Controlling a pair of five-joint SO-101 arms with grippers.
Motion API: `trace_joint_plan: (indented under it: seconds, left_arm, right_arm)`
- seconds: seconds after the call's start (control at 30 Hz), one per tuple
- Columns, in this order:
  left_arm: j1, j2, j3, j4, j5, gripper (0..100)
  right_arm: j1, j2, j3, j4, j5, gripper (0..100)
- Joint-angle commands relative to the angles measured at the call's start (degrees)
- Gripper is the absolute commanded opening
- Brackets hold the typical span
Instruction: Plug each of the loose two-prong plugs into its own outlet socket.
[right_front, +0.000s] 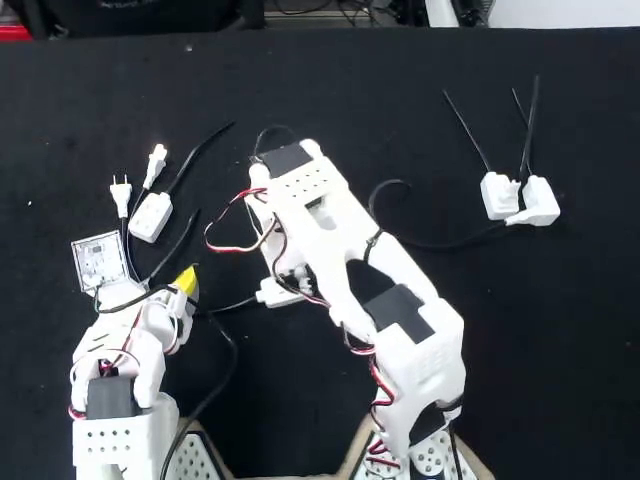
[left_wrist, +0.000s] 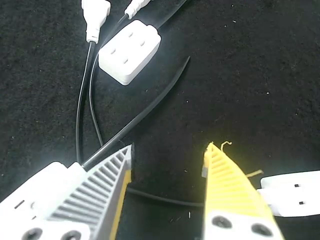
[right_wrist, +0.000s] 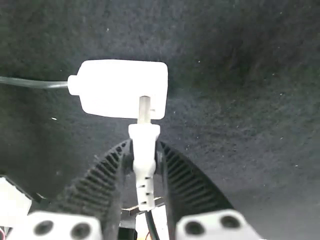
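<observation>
While the right gripper (right_wrist: 144, 146) is clamped tight on a white two-prong plug (right_wrist: 143, 172), squeezed between both black ribbed fingers, the metal prong sticks out ahead and its tip sits against a small white outlet block (right_wrist: 117, 87) lying near the middle of the black bench (right_front: 560, 330). Can't tell if the prong is actually in a slot or just resting on the face, tbh. Left gripper (left_wrist: 167, 150) is partly open, one grey finger and one yellow, gripping nothing, low over the bench toward the front left corner with a black cord (left_wrist: 165, 199) running under it. Up by the left edge, a loose white plug (right_front: 121, 192) and another loose plug (right_front: 156, 165) lie just beside a white rectangular outlet block (right_front: 150, 216), neither plugged in.
</observation>
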Motion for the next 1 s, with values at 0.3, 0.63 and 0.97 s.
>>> trace_joint_plan:
  seconds: [0.3,0.63,0.97]
  left_arm:
    - [-0.48,-0.44,-0.92,0.18,0.0,23]
    - [-0.48,-0.44,-0.92,0.18,0.0,23]
    - [-0.48,-0.44,-0.92,0.18,0.0,23]
  right_arm:
    - [-0.35,2.42,-2.59,1.93,0.79,1.1]
    - [7.91,-10.42,7.08,-2.02,6.07,1.1]
    - [16.62,-13.05,27.12,-37.1,38.86,1.5]
